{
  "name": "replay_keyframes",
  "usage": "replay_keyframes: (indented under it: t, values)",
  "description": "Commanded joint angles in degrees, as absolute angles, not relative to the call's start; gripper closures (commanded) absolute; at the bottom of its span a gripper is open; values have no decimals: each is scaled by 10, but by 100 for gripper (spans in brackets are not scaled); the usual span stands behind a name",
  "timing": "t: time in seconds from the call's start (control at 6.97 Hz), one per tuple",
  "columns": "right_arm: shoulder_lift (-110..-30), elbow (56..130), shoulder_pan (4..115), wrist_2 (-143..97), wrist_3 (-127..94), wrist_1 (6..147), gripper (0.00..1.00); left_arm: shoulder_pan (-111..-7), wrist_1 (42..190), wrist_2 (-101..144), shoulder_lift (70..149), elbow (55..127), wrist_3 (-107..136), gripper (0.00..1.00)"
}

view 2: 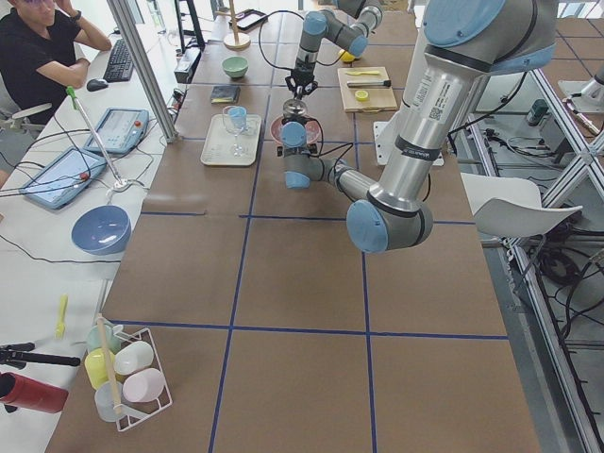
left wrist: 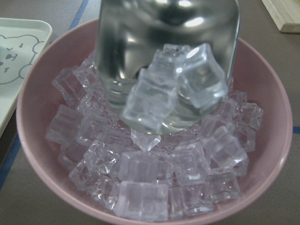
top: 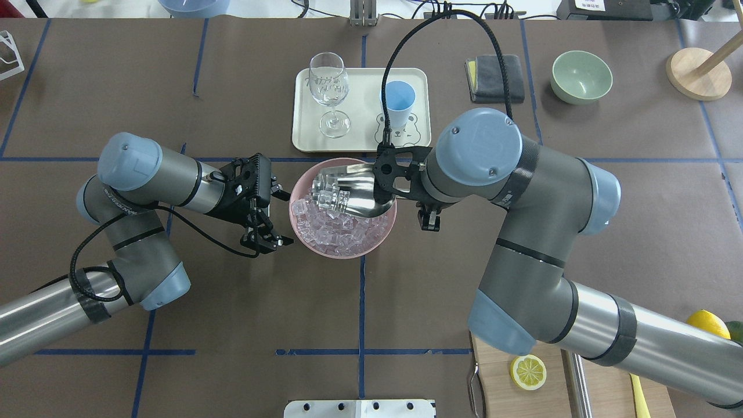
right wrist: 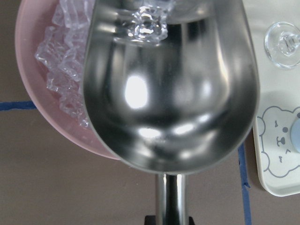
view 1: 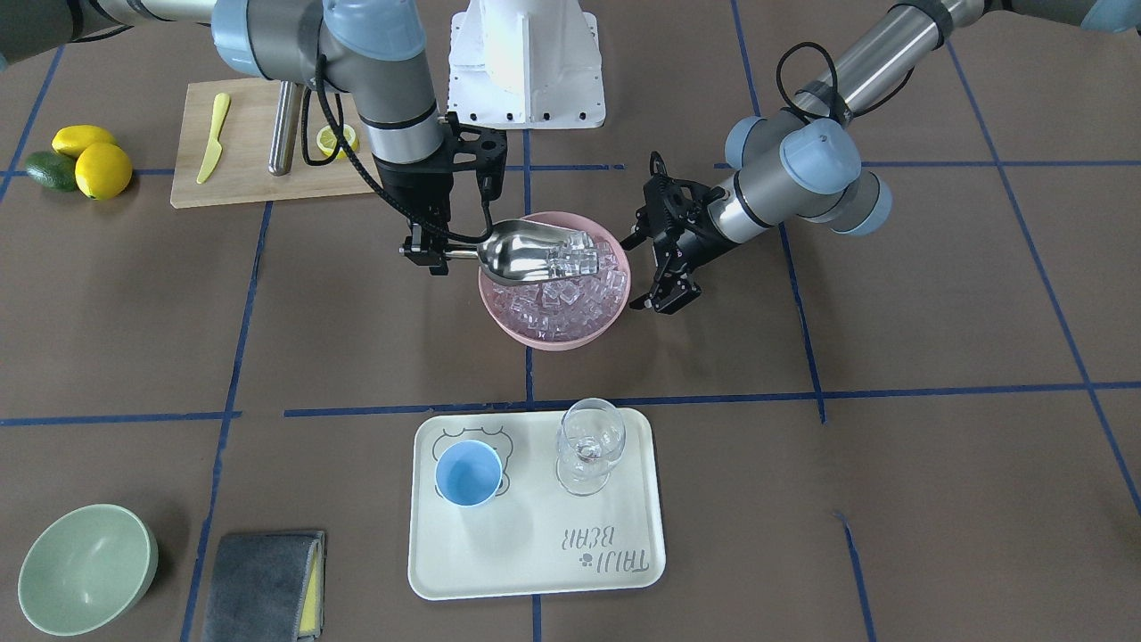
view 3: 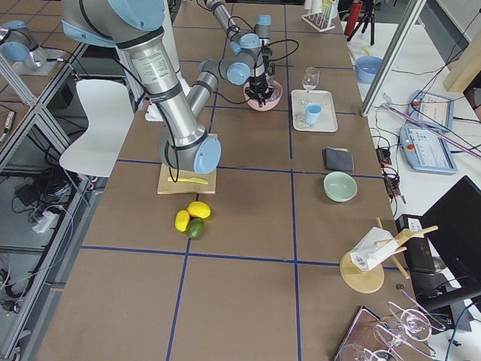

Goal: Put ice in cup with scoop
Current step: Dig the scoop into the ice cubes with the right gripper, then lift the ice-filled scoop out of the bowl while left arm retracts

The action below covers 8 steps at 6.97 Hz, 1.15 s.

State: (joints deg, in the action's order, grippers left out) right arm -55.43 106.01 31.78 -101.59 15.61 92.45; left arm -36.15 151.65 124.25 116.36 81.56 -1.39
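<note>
My right gripper (view 1: 427,254) is shut on the thin handle of the steel scoop (view 1: 520,251). It holds the scoop just over the pink bowl (view 1: 499,325), which is full of ice (view 1: 562,299). A few ice cubes (top: 325,194) lie at the scoop's front lip, seen close in the left wrist view (left wrist: 173,89). The scoop fills the right wrist view (right wrist: 173,93). My left gripper (top: 283,217) is open and empty beside the bowl, opposite the scoop. The light-blue cup (view 1: 468,473) stands empty on the cream tray (view 1: 535,553), also in the overhead view (top: 397,101).
A clear wine glass (view 1: 588,446) stands on the tray beside the cup. A pale green bowl (view 1: 87,566) and a grey cloth (view 1: 263,584) lie beside the tray. A cutting board (view 1: 241,178) with a steel cylinder (view 1: 285,125), and lemons (view 1: 102,169), are near the right arm.
</note>
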Motion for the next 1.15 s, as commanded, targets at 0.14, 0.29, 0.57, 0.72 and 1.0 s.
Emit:
replay_keyframes:
  t: [0.14,0.29,0.57,0.72,1.0]
  values:
    - [-597,1085,412,-1149,155,852,100,-376,1512,1244,1160,822,-7,0]
    - [-599,1088,439,-1187,155,845,100,-384,1504,1244,1160,825,-7,0]
    - [-598,1094,466,-1216,136,845,100,-403,1448,1244,1151,858,-7,0]
    - [-599,1103,469,-1215,130,845,100,-421,1435,1243,1123,887,-6,0]
    - [-599,1114,485,-1216,86,850,100,-482,1425,1242,1078,902,-7,0]
